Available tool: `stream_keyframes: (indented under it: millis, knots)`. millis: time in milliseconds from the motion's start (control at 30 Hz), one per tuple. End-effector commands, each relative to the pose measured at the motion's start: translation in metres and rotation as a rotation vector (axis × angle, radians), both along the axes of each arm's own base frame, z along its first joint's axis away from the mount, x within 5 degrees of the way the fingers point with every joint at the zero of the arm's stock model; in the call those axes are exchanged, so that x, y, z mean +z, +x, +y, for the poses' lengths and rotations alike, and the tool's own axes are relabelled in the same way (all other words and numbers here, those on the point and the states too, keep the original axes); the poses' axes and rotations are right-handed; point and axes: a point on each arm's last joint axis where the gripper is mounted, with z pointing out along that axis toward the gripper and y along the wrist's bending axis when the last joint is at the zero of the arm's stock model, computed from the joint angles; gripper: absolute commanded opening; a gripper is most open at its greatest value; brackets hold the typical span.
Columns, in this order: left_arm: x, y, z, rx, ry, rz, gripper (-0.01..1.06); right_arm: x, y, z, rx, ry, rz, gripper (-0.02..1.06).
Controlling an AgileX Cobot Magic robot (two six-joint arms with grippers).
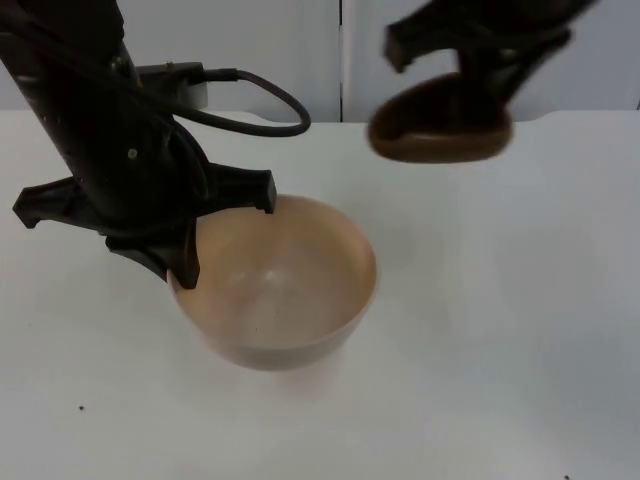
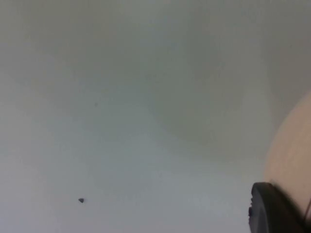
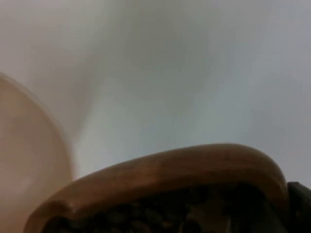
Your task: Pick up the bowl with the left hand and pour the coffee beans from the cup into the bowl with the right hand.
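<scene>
A pale wooden bowl hangs a little above the white table, and my left gripper is shut on its left rim. The bowl's inside looks bare. Its outer wall rises beside a black fingertip in the left wrist view. My right gripper is shut on a dark brown cup, held in the air up and to the right of the bowl. Coffee beans lie inside the cup's brown rim in the right wrist view, with the bowl beside it.
The white table ends at a grey partition wall at the back. A small dark speck lies on the table near the left gripper, and another speck sits at the front right.
</scene>
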Motion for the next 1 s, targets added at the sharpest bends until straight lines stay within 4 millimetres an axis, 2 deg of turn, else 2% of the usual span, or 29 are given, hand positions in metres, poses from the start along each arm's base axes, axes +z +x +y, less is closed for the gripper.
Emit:
stream_keyframes:
  millis: [0, 133, 200, 567, 867, 967]
  knots:
    - [0.003, 0.001, -0.003, 0.012, -0.020, -0.012, 0.00, -0.002, -0.002, 0.026, 0.065, -0.002, -0.016, 0.00]
    - [0.003, 0.001, -0.003, 0.012, -0.020, -0.012, 0.00, -0.007, -0.004, 0.041, 0.101, -0.024, -0.036, 0.00]
    - [0.003, 0.001, -0.003, 0.012, -0.020, -0.012, 0.00, -0.010, -0.003, 0.042, 0.104, -0.037, -0.039, 0.00]
    - [0.003, 0.001, -0.003, 0.012, -0.020, -0.012, 0.00, -0.007, 0.000, 0.039, 0.148, -0.095, -0.080, 0.00]
    - [0.003, 0.001, -0.003, 0.013, -0.021, -0.016, 0.00, 0.019, -0.009, 0.028, 0.151, -0.076, -0.127, 0.00]
    - [0.003, 0.001, -0.002, 0.015, -0.021, -0.016, 0.00, 0.017, -0.014, 0.018, 0.134, -0.120, -0.134, 0.00]
